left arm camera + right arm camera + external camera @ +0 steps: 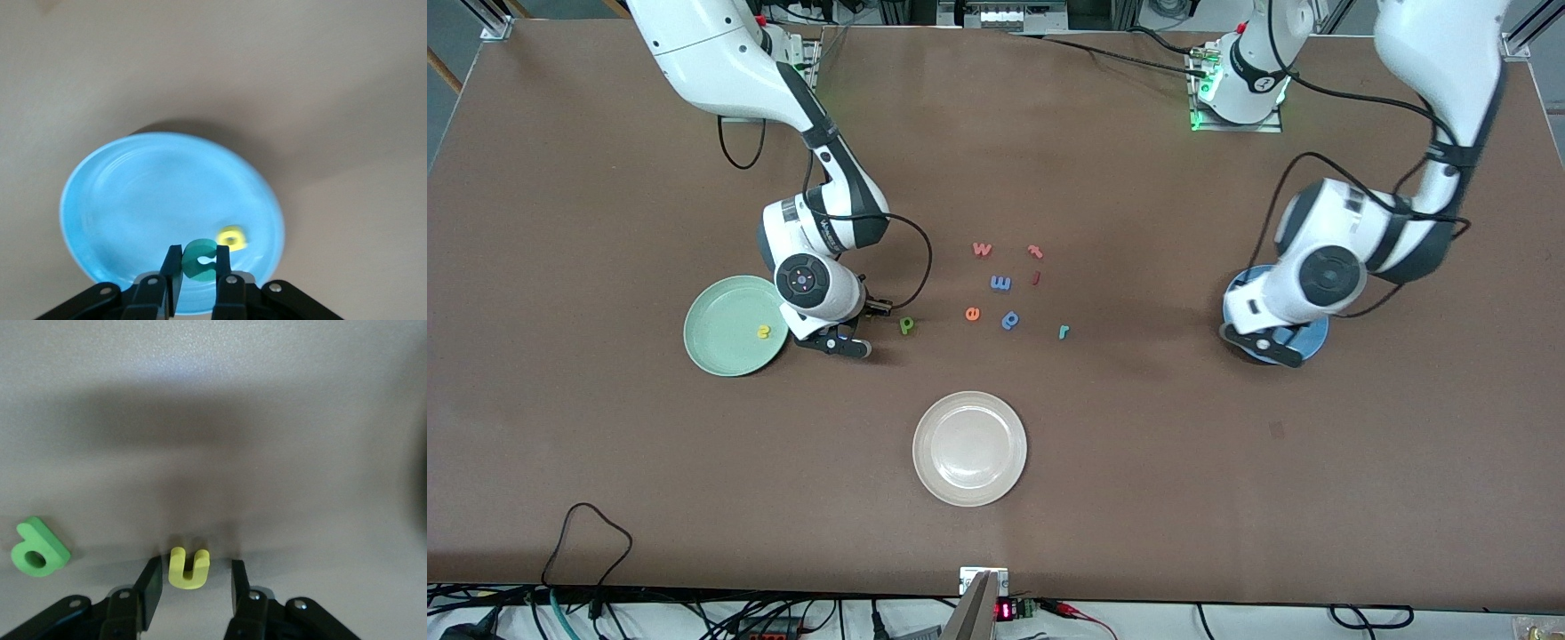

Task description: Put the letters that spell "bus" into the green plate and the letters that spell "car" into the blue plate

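My left gripper (199,252) hangs over the blue plate (147,200), shut on the teal "c" (200,261). The yellow "a" (231,238) lies in that plate near its rim. In the front view the left arm's hand covers most of the blue plate (1312,338). My right gripper (195,563) is down at the table beside the green plate (720,302), open, with the yellow "u" (187,568) lying between its fingers and a gap on each side. The dark green "p" (39,547) (907,325) lies close by. A yellow "s" (763,332) lies in the green plate. The teal "r" (1064,332) rests mid-table.
Loose letters lie mid-table: orange "e" (973,313), a blue stem-and-bowl letter (1010,320), blue "m" (1001,283) and red ones (982,249) (1035,251) (1036,277). A cream-white plate (969,448) sits nearer the front camera.
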Controlling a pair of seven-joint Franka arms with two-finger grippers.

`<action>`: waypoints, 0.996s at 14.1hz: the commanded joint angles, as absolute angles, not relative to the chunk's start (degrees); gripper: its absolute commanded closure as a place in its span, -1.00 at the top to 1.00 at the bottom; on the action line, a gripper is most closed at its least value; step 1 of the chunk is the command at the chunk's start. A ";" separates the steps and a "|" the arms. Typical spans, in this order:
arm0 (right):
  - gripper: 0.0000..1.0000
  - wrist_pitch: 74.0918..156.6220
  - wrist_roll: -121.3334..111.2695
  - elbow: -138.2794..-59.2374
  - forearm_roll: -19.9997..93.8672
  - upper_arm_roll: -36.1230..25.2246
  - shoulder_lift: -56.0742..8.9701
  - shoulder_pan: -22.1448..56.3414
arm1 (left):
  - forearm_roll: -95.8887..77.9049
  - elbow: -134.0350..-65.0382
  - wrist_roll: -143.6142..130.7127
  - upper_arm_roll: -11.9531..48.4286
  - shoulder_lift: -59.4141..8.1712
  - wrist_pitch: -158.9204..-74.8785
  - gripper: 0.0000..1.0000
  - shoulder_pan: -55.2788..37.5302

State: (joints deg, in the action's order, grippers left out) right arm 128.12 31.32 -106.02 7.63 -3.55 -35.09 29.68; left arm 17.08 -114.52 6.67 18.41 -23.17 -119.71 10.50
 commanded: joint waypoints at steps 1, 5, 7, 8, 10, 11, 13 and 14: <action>-0.18 128.85 31.55 -106.26 8.61 -3.60 -35.07 30.50 | 18.19 -115.31 6.59 19.34 -23.47 -120.32 0.93 9.93; -0.36 128.93 31.12 -106.26 8.53 -3.60 -35.42 30.50 | 17.49 -114.35 3.53 22.93 -23.12 -119.53 1.00 9.41; -0.44 129.37 30.94 -106.26 8.53 -3.60 -35.51 30.50 | 17.14 -111.20 -1.38 26.00 -23.55 -119.71 1.00 8.70; -0.51 129.46 30.85 -106.26 8.53 -3.60 -35.51 30.50 | 16.88 -108.05 -4.36 26.54 -25.56 -119.71 1.00 8.35; -0.66 129.46 30.50 -106.26 8.18 -3.60 -35.51 30.50 | 15.13 -101.98 -8.69 27.07 -29.60 -119.53 1.00 5.90; -0.71 129.46 29.80 -106.26 8.17 -3.60 -35.51 30.50 | 14.68 -99.26 -9.22 27.16 -31.36 -119.44 1.00 5.11; -0.76 128.77 29.36 -106.26 8.17 -3.60 -34.29 30.24 | 14.33 -95.90 -10.01 27.16 -34.26 -119.53 1.00 1.78; -0.77 128.24 27.96 -106.26 8.17 -3.78 -32.54 30.15 | 14.41 -95.02 -10.19 27.16 -35.67 -119.62 1.00 0.45</action>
